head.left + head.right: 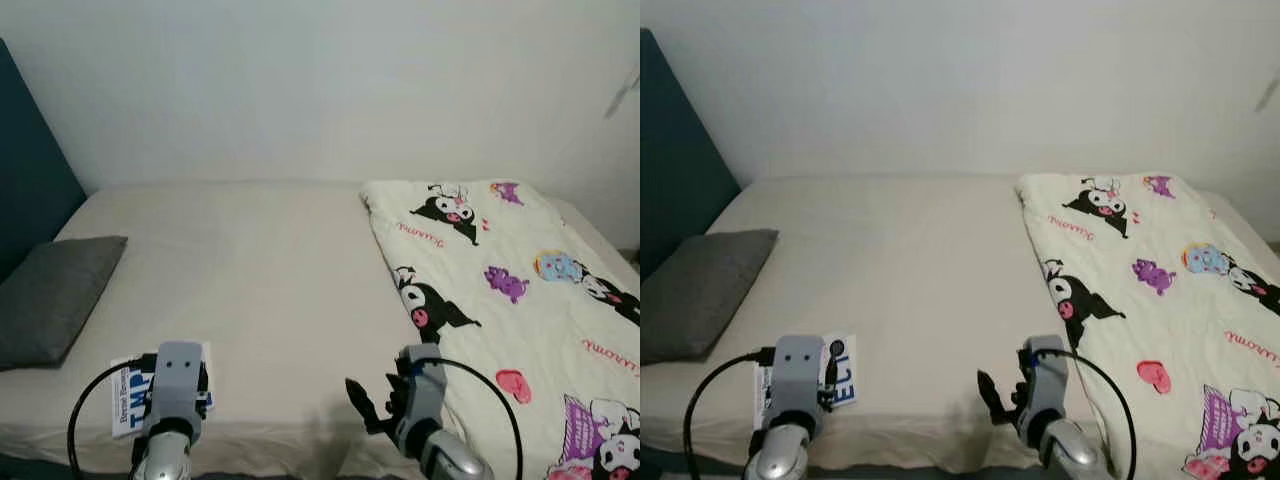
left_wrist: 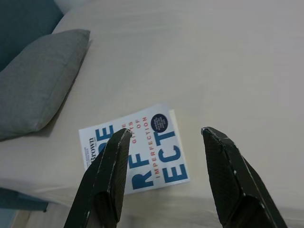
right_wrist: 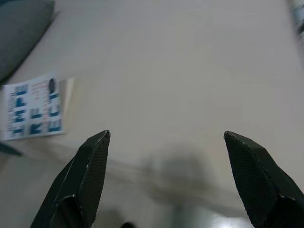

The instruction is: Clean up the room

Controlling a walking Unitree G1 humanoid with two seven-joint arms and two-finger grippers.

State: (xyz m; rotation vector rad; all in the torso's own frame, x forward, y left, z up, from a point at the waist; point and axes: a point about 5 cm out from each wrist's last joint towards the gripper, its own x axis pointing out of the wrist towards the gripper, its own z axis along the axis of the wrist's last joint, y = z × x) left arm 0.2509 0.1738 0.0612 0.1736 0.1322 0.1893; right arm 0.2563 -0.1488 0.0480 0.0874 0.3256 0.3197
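A wide bed [image 1: 250, 260] with a beige sheet takes most of the head views. On its right half lies a cream blanket [image 1: 520, 300] printed with cartoon figures. At the left edge of the frame, a grey pillow [image 1: 50, 295] rests beside a dark teal headboard [image 1: 30, 190]. Near the bed's front edge, at the lower left, lies a white book [image 2: 137, 152] with blue letters; in the head views the left arm partly covers it, while the left wrist view shows its cover plainly. The left gripper [image 2: 164, 137] hangs above the book, fingers spread apart and holding nothing. The right gripper [image 3: 166, 137], at the lower centre, is over bare sheet, fingers also spread wide; its wrist view shows the book off to the side.
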